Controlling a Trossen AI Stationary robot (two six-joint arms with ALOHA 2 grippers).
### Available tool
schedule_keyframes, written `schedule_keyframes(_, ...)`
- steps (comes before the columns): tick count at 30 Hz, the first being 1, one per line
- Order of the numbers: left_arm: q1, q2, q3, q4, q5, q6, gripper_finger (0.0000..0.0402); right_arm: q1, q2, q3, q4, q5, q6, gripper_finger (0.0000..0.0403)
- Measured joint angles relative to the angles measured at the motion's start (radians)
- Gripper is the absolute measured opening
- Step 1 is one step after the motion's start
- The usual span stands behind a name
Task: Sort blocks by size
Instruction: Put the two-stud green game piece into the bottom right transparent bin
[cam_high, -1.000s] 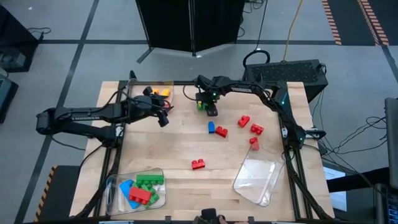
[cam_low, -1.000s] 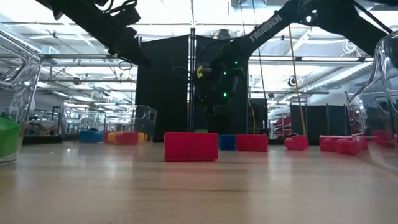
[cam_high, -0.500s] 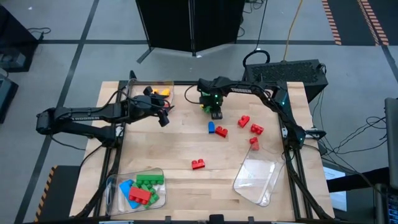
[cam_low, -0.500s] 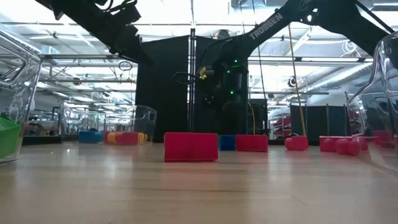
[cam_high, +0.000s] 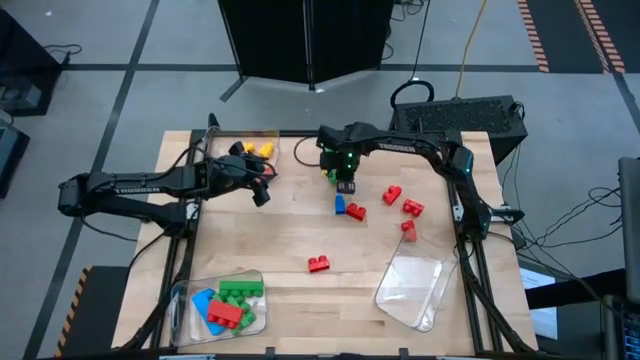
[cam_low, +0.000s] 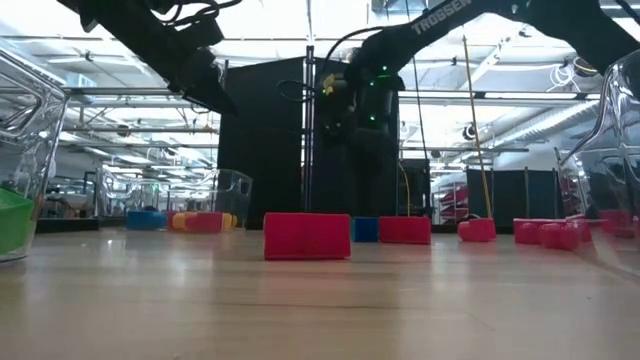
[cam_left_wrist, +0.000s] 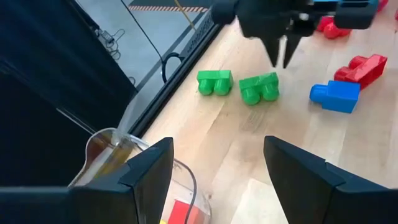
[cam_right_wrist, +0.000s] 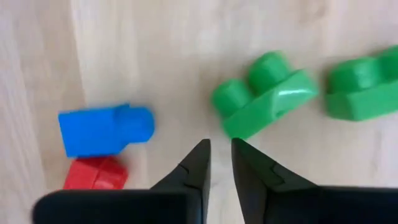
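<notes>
Wooden desk (cam_high: 280, 240): carries three clear trays and the loose blocks.
Right tool (cam_right_wrist: 219, 163): above the far middle of the desk, fingers nearly together with a narrow gap, nothing between them; a green block (cam_right_wrist: 264, 94) lies just ahead of the tips, apparently not gripped.
Second green block (cam_left_wrist: 214, 81): just beside the first, on the desk.
Left tool (cam_left_wrist: 217, 168): hangs over the far left of the desk near the far-left tray (cam_high: 262, 141); fingers stand wide, empty.
Far-left tray contents: yellow and orange pieces visible; the low view also shows blue and red there.
Near-left tray (cam_high: 250, 318): holds green, blue and red blocks, the longer ones by appearance.
Near-right tray (cam_high: 412, 292): looks empty, lying at an angle.
Loose blocks: blue block (cam_high: 340, 204) touching a red one (cam_high: 356, 212); three more red blocks toward the right side; one red block (cam_high: 319, 264) alone mid-desk.
Progress, judged: roughly half sorted. Two trays are in use; eight blocks remain on the desk.
</notes>
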Motion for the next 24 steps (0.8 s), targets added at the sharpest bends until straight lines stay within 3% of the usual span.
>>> schedule_keyframes(8,0.000,0.000,0.000,-0.004,0.000,-0.008,0.0251,-0.023,0.003,0.000,0.072,0.000,0.372,0.0137)
schedule_keyframes(15,0.000,0.000,0.000,0.004,0.000,-0.008,0.0251,-0.019,0.041,0.000,0.128,-0.001,0.449,0.0208)
schedule_keyframes(24,0.000,0.000,0.001,0.017,0.000,-0.008,0.0251,-0.025,0.086,0.000,0.143,0.037,0.438,0.0201)
